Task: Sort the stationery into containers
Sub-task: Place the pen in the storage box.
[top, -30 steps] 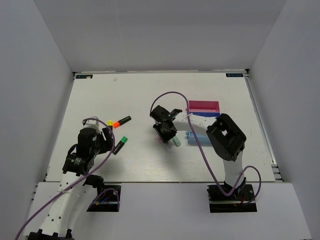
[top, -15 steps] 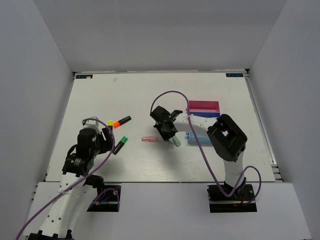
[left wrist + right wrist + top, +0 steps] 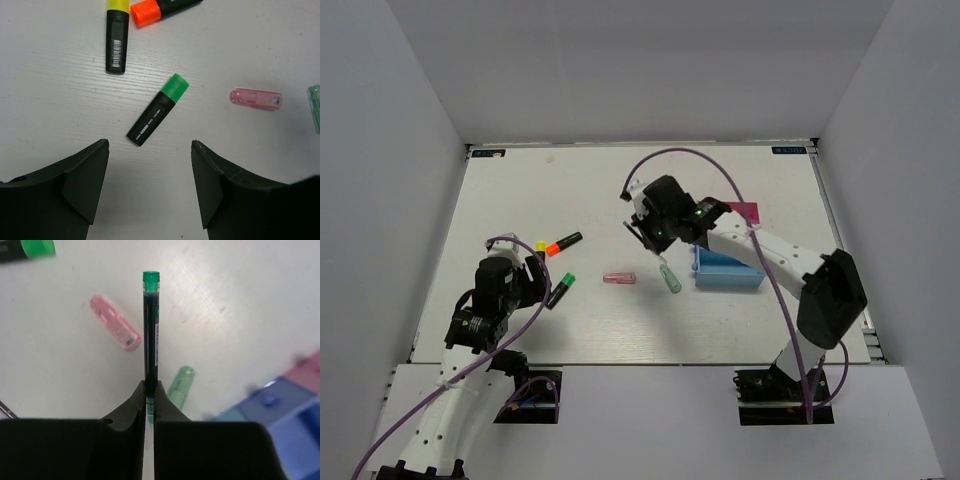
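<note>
My right gripper (image 3: 652, 230) is shut on a thin dark pen with a green cap (image 3: 151, 325) and holds it above the table; the gripper also shows in the right wrist view (image 3: 150, 389). Below it lie a pink marker (image 3: 619, 278) (image 3: 115, 323) and a pale green marker (image 3: 669, 278) (image 3: 180, 385). The light blue tray (image 3: 730, 276) and a corner of the magenta tray (image 3: 748, 210) show to the right; the arm hides the dark blue one. My left gripper (image 3: 150, 185) is open and empty, just short of a green-black marker (image 3: 157, 110) (image 3: 561, 286).
A yellow-black marker (image 3: 116, 40) (image 3: 541, 246) and an orange-black marker (image 3: 160, 7) (image 3: 564, 241) lie beyond the green-black one at the left. The trays (image 3: 282, 405) are blurred at the lower right of the right wrist view. White walls close in the table.
My right gripper has risen and moved back from the table surface with the pen in it. The left arm has not moved.
</note>
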`<control>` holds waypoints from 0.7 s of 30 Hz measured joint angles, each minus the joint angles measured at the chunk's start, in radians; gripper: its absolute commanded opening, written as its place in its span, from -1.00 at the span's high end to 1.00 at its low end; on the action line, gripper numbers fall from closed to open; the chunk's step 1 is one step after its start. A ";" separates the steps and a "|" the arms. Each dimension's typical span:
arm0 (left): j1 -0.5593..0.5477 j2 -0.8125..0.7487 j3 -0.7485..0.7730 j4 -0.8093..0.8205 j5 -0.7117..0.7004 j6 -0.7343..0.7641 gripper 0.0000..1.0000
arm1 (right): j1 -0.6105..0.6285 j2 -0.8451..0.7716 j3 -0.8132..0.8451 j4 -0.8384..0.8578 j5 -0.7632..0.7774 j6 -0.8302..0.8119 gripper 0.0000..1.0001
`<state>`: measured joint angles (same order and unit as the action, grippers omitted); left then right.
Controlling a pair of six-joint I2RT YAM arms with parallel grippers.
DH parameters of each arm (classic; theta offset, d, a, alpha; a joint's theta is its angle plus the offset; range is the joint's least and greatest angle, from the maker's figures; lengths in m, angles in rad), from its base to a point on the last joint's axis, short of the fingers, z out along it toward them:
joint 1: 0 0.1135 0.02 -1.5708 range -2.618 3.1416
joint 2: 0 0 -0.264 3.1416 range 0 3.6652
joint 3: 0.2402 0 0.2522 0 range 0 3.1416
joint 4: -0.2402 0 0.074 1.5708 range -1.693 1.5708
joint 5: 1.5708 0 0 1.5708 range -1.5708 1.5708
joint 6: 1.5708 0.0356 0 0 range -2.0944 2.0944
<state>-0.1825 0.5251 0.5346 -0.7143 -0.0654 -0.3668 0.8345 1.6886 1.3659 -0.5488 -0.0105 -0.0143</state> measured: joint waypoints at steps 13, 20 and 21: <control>0.000 0.004 -0.002 0.004 0.007 0.000 -0.54 | -0.191 -0.099 0.042 0.066 0.302 -0.568 1.00; 0.000 0.010 -0.002 0.004 0.013 0.001 -0.54 | -0.419 -0.112 -0.007 0.058 0.183 -0.928 1.00; 0.000 0.012 -0.002 0.004 0.014 0.001 -0.54 | -0.439 -0.111 0.002 0.040 0.148 -0.968 1.00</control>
<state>-0.1822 0.5369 0.5331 -0.7101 -0.0509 -0.3660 0.3954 1.5772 1.3674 -0.5083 0.1375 -0.9825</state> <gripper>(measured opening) 0.769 0.035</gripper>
